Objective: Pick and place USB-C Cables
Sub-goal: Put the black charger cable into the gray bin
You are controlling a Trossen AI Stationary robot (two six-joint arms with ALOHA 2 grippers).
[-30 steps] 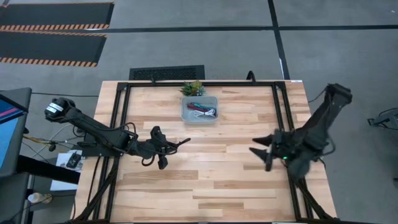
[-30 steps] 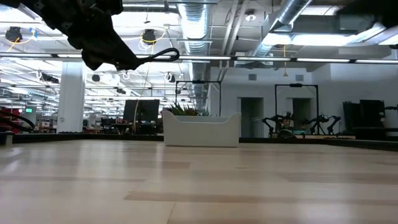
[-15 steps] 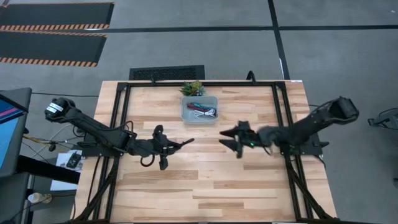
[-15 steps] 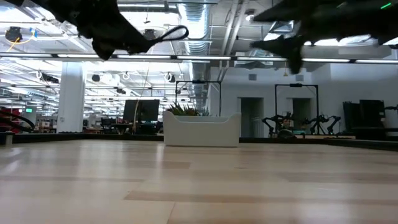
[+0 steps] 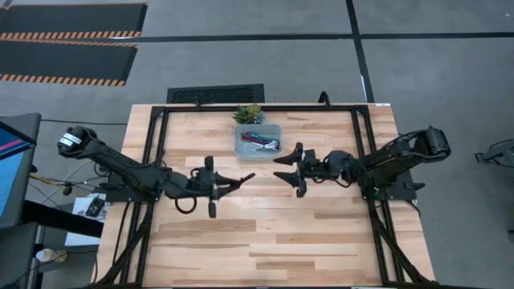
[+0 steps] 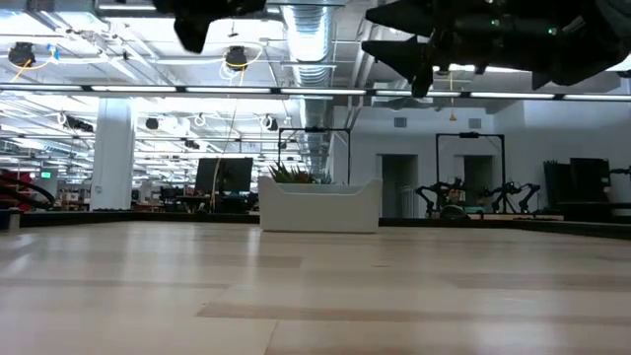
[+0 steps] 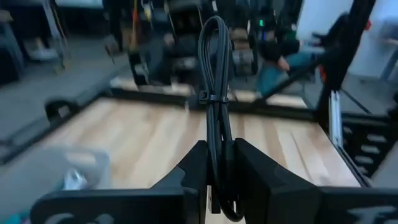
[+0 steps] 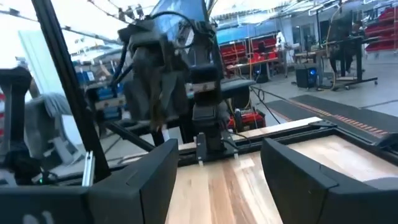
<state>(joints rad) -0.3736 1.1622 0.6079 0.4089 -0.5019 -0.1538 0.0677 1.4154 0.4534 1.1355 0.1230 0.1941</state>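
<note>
A black USB-C cable (image 7: 214,68), bundled with a tie, sticks out ahead of my left gripper (image 5: 233,178), which is shut on it above the table's middle. My right gripper (image 5: 283,167) stands open just to its right, level and facing the cable's free loop (image 5: 250,175) across a small gap, with nothing between its fingers. In the right wrist view the left gripper (image 8: 205,124) shows straight ahead. Red, white and teal cables lie in the clear bin (image 5: 238,136) at the far middle. My left gripper pinches the black bundle near its rear end (image 7: 219,163) between its two fingers (image 7: 252,171). The fingers are about level, come from the table's left and lie along the bundle. The looped front end (image 7: 214,28) juts past the fingertips, and the bundle is clear of the table.
A small green plant (image 5: 249,113) stands behind the bin, at the far edge. In the low view the bin (image 6: 318,205) sits far back, with both grippers high above the wood. A black frame (image 5: 157,152) runs around the tabletop.
My right gripper has swung from the table's right side toward the middle, sunk a little and turned level, and now faces the left gripper, still open. My left gripper has risen slightly and tipped up to about level, so the cable now points at the right gripper.
</note>
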